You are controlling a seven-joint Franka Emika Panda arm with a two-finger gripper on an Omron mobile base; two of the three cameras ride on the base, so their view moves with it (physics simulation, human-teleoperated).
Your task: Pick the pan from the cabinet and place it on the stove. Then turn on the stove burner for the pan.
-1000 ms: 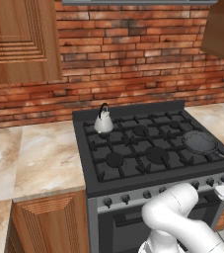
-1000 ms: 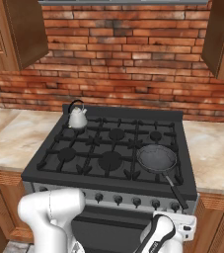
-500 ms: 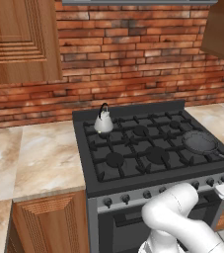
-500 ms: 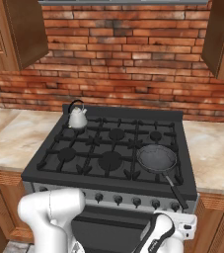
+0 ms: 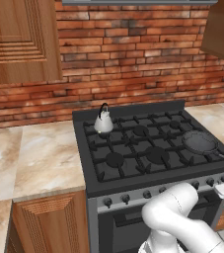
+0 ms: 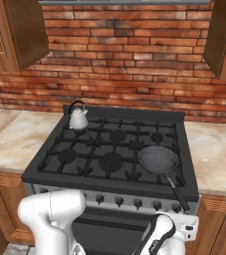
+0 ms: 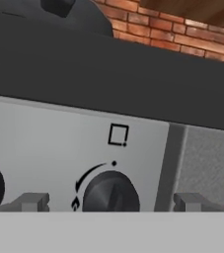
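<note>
Red brick wall behind a marble bench [image 5: 39, 158], with the black stove [image 6: 112, 177] set into it and a wooden cabinet [image 5: 17, 39] above. The pan [image 6: 158, 159] sits on the stove's front right burner, handle toward the front edge; a silver kettle [image 6: 77, 118] stands back left. Fingers [image 7: 111, 202] spread wide, empty, either side of the rightmost knob [image 7: 110, 191], close in front of the stove's panel.

pan [image 6: 158, 159] on stove [image 6: 84, 175] front right, kettle [image 6: 78, 118] back left

Glossy white rounded arm [image 5: 182, 217] segments (smooth, tube-like), dark joint [image 6: 152, 241] bands, small grey finger tips [image 7: 32, 201].
</note>
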